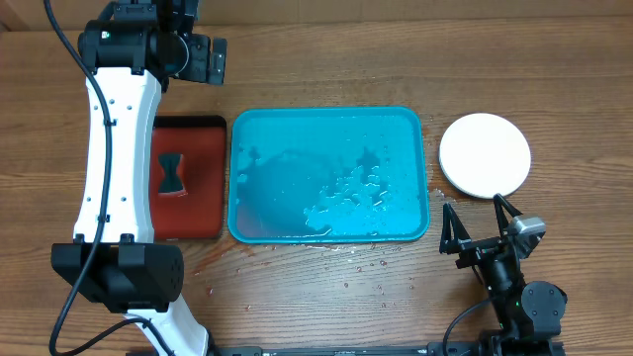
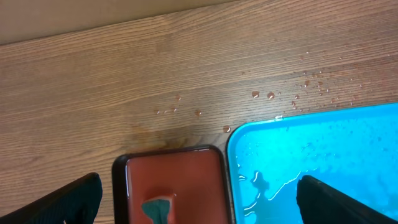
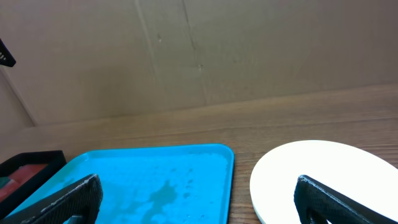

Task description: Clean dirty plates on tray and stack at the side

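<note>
The turquoise tray lies mid-table, wet with water pools and holding no plates; it also shows in the left wrist view and the right wrist view. A white plate sits on the table right of the tray, and it also shows in the right wrist view. The pale blue and yellow-green plates are out of view. My right gripper is open and empty, just in front of the white plate, and shows in its own view. My left gripper is open and empty, above the red tray's far end.
A red tray with a black rim lies left of the turquoise tray and holds a dark teal bow-shaped sponge. Water droplets dot the wood in front of the tray and behind it. The white left arm spans the left side.
</note>
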Controlling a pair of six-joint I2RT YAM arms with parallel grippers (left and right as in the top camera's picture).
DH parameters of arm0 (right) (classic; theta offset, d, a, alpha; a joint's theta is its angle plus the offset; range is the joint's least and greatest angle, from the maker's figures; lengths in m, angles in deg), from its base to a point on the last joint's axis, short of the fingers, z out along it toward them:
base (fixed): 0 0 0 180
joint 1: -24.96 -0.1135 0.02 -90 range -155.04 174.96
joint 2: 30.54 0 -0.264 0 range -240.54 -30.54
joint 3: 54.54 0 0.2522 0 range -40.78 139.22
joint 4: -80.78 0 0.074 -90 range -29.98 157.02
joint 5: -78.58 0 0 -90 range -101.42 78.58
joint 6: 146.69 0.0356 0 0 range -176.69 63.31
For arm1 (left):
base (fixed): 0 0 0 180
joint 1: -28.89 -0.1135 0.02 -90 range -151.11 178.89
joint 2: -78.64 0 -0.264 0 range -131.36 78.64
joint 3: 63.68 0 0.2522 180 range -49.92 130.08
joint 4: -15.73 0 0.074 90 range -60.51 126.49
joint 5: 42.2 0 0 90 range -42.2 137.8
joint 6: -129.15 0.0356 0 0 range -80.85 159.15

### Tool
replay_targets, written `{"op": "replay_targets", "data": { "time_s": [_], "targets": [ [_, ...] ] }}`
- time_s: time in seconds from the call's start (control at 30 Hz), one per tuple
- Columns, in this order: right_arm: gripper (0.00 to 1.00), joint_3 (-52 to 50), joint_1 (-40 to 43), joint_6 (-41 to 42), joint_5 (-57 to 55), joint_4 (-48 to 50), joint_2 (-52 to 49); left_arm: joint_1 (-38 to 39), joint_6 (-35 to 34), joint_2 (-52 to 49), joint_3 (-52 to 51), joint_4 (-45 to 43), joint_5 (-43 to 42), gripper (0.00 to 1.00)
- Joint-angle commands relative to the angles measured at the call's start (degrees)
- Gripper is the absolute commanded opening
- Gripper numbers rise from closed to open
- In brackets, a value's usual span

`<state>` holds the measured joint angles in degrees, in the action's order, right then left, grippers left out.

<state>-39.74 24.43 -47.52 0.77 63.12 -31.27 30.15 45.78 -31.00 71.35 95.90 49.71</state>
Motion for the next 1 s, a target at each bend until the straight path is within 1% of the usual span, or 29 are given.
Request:
{"op": "replay_targets", "data": {
  "time_s": [0.0, 0.6, 0.73, 0.83, 0.97],
  "targets": [
    [1.0, -0.59, -0.52, -0.02, 0.55, 0.39, 0.57, 0.04, 0.44, 0.26, 0.37, 0.02, -0.66, 1.0],
    [1.0, -0.59, -0.52, -0.02, 0.55, 0.39, 0.57, 0.07, 0.44, 0.9, 0.33, 0.04, -0.48, 1.0],
    [1.0, -0.59, -0.52, -0.04, 0.55, 0.39, 0.57, 0.07, 0.52, 3.85, 0.33, 0.13, -0.33, 1.0],
    [1.0, -0.59, -0.52, -0.02, 0.55, 0.39, 0.57, 0.07, 1.31, 8.35, 0.33, 1.38, 3.04, 1.0],
    [1.0, -0.59, -0.52, -0.02, 0.55, 0.39, 0.57, -0.13, 1.05, 15.34, 0.13, 2.05, 2.47, 1.0]
  ]
}}
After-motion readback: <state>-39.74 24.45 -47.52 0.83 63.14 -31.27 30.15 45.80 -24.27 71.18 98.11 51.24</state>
